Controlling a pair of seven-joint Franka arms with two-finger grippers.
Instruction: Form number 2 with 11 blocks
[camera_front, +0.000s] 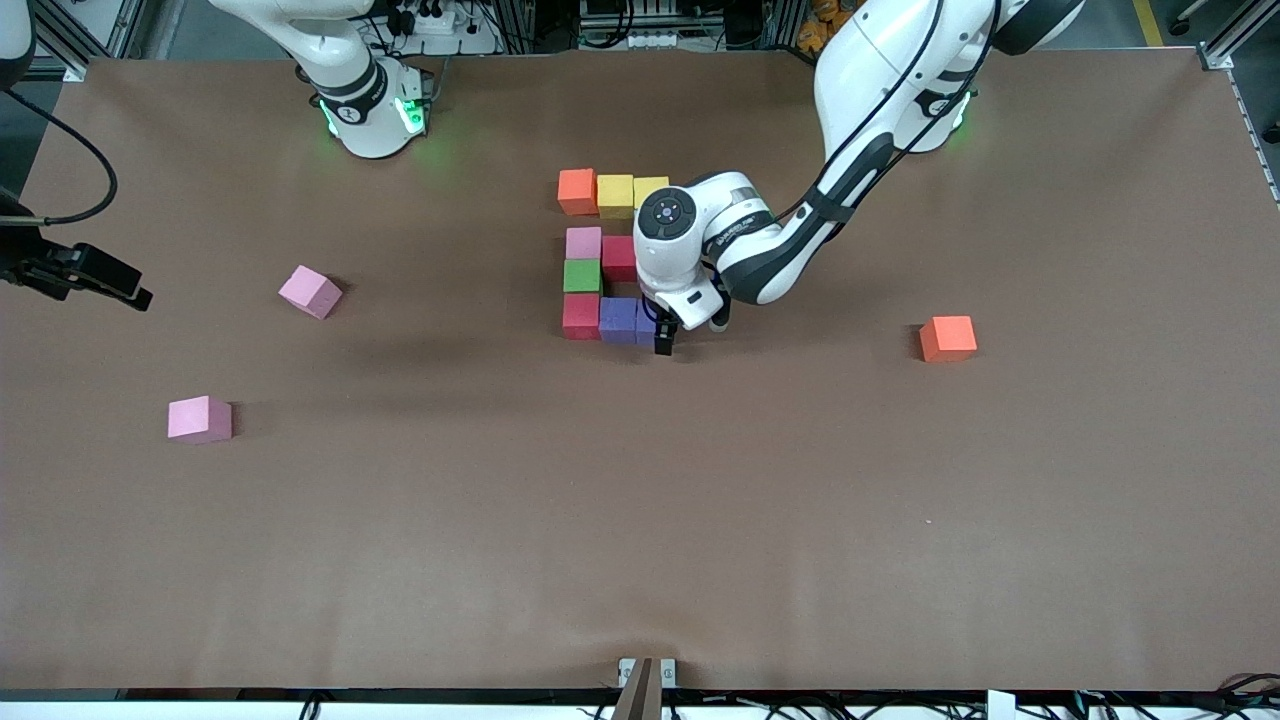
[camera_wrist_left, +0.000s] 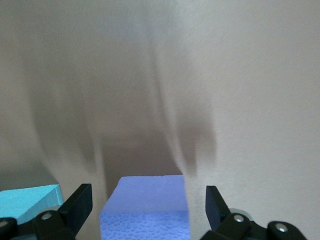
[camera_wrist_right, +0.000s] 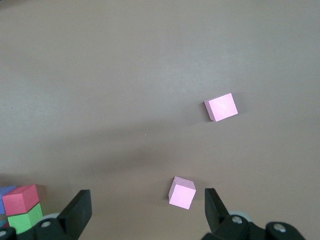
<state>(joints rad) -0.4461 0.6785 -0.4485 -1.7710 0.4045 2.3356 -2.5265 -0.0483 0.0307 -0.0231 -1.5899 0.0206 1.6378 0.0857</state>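
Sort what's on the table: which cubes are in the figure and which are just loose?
In the figure: orange cube, two yellow cubes, pink cube, green cube, two red cubes, purple cubes.
Loose: two pink cubes, orange cube.

A brown counter carries everything. Near its middle lies a blocky cluster of cubes: an orange block and two yellow blocks in a row farthest from the front camera; nearer, a pink block beside a red block, then a green block, then a second red block with purple blocks beside it, probably two, partly hidden. Loose cubes lie well apart: two pink cubes toward the right arm's end, a lone orange cube toward the left arm's end.
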